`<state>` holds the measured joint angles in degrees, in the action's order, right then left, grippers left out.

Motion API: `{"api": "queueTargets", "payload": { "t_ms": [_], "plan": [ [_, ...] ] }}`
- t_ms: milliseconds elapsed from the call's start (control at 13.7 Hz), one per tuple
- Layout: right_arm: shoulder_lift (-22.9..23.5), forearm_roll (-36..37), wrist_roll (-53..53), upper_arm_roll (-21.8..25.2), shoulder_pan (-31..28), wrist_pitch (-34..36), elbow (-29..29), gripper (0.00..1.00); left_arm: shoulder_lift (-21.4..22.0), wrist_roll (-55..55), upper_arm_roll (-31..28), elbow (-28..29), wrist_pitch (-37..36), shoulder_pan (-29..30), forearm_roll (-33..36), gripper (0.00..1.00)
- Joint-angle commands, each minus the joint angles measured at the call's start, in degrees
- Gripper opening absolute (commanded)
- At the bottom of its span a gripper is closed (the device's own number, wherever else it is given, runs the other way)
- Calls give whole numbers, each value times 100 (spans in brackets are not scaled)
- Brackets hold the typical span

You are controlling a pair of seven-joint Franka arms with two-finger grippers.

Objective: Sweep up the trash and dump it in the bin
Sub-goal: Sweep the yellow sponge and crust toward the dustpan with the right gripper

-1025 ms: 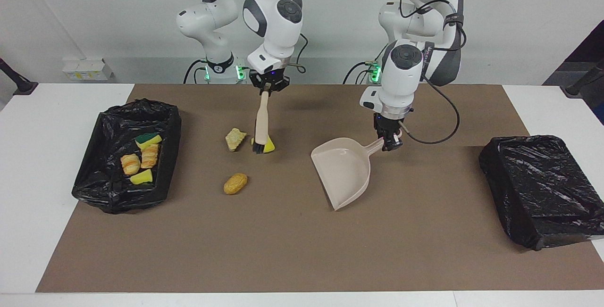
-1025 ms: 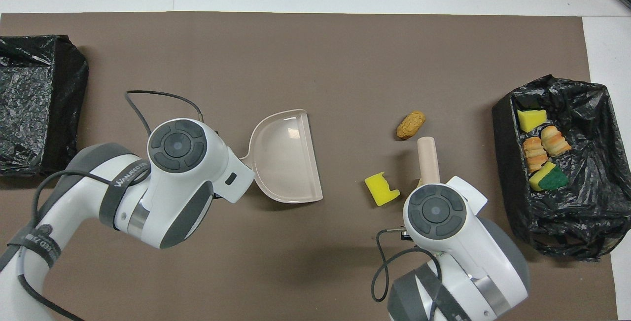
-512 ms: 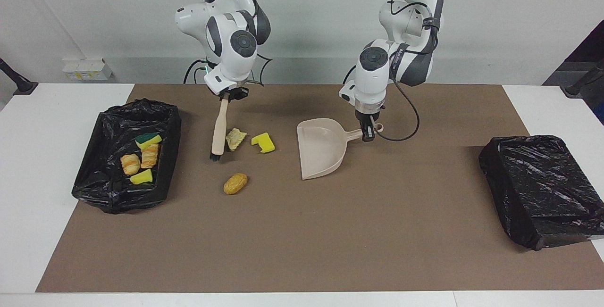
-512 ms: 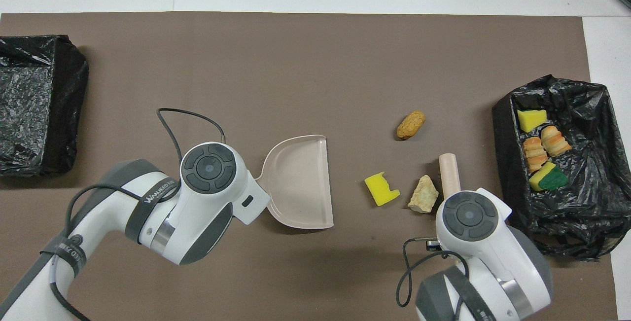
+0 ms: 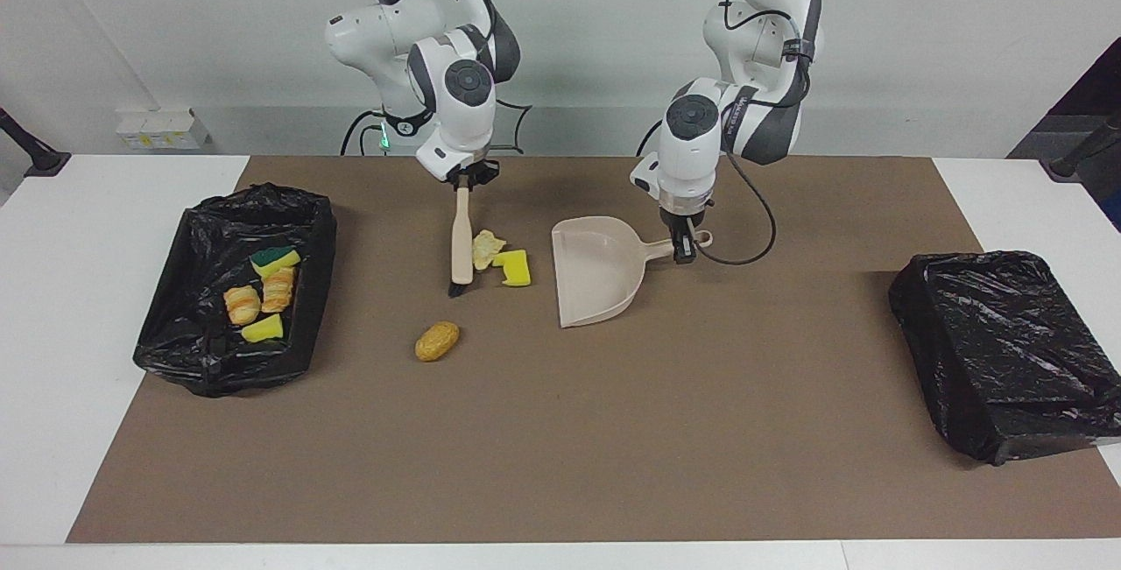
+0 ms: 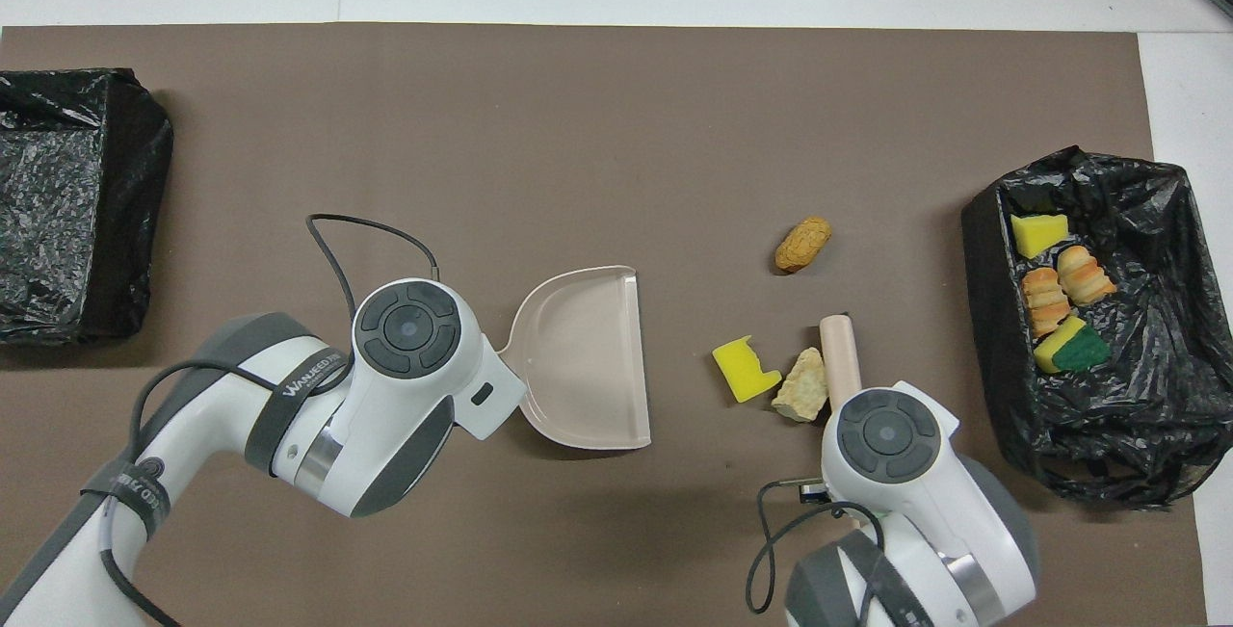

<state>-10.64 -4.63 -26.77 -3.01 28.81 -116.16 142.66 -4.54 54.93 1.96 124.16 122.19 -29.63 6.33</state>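
Note:
My right gripper (image 5: 464, 178) is shut on the handle of the beige hand brush (image 5: 460, 233), which stands with its black bristles on the mat. Beside the brush lie a tan scrap (image 5: 486, 247) and a yellow sponge piece (image 5: 514, 269), touching each other; both also show in the overhead view, the tan scrap (image 6: 801, 386) and the sponge (image 6: 742, 367). My left gripper (image 5: 684, 251) is shut on the handle of the beige dustpan (image 5: 595, 272), whose mouth faces the scraps. A golden bread bit (image 5: 436, 341) lies alone, farther from the robots.
A black-lined bin (image 5: 206, 360) at the right arm's end holds a green-topped sponge (image 5: 274, 261), two pastry bits and a yellow wedge. A second black-bagged bin (image 5: 998, 351) sits at the left arm's end. A brown mat (image 5: 560, 447) covers the table.
The brush first swung out past the tan scrap, then swept back toward the dustpan, pushing the tan scrap against the yellow sponge. The dustpan moved closer to the scraps, then stayed still.

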Motion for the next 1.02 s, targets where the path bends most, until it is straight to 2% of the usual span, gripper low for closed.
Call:
{"api": "queueTargets", "payload": {
  "t_ms": [0,293,439,586,732,805,952],
  "plan": [
    [536,-686,-65,-6,221,-266,-518,0,128,35,-29,188,95,-52,106,0],
    [879,-1829,-232,-24,591,-836,-1082,0,164,17,-21,249,121,-60,106,0],
    [1028,-1945,-302,-24,748,-812,-1441,0,172,26,-29,276,112,-61,106,0],
    [898,-1936,-487,-15,740,-689,-1671,0,164,43,-21,276,130,-52,106,0],
    [390,-1604,-391,72,592,20,-1707,0,164,96,-21,276,130,18,97,0],
    [231,-1054,-364,64,382,328,-1733,0,146,44,-21,267,182,36,97,0],
    [211,45,133,55,92,725,-1821,0,102,87,-21,214,200,150,88,0]
  ]
}}
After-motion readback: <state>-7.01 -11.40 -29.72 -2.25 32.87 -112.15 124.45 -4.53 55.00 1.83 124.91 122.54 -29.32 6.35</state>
